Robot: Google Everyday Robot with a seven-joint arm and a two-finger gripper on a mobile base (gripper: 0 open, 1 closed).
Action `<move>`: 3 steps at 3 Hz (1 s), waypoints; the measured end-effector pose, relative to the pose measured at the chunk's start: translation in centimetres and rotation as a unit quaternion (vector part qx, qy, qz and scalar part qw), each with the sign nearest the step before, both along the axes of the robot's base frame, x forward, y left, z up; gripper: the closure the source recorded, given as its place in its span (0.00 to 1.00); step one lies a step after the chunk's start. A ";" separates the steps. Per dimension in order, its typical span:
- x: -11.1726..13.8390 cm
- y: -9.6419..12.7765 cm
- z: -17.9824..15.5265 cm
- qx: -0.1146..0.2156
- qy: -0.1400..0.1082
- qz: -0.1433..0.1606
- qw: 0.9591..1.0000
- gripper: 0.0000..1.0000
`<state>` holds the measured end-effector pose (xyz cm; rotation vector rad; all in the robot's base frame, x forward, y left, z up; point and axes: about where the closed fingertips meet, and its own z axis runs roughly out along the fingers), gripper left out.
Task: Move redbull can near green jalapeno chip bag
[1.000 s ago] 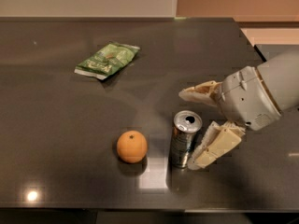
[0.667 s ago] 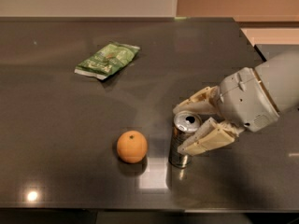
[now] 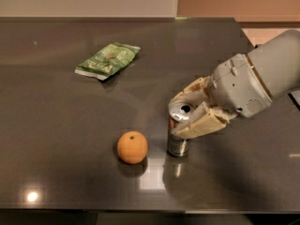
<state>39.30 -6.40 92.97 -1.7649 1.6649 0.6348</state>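
The redbull can (image 3: 178,143) is held upright just off the dark table (image 3: 56,125), right of centre near the front. Its shiny top shows between my fingers. My gripper (image 3: 183,112) reaches in from the right and is shut on the can's upper part, one cream finger behind it and one finger (image 3: 199,124) in front. The green jalapeno chip bag (image 3: 108,60) lies flat at the back left, well apart from the can.
A round orange fruit (image 3: 132,147) sits just left of the can, close to it. The table's front edge runs along the bottom and its right edge lies behind my arm (image 3: 262,76).
My fingers were spread wide on either side of the can; they have closed onto its top. The can has risen slightly; the orange and the bag have stayed where they were.
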 end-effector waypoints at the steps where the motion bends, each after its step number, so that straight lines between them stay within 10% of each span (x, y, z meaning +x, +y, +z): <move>1: 3.8 -0.2 0.6 -0.021 -0.012 -0.025 0.999 1.00; 3: 12.6 2.2 1.9 -0.003 0.000 -0.052 0.999 1.00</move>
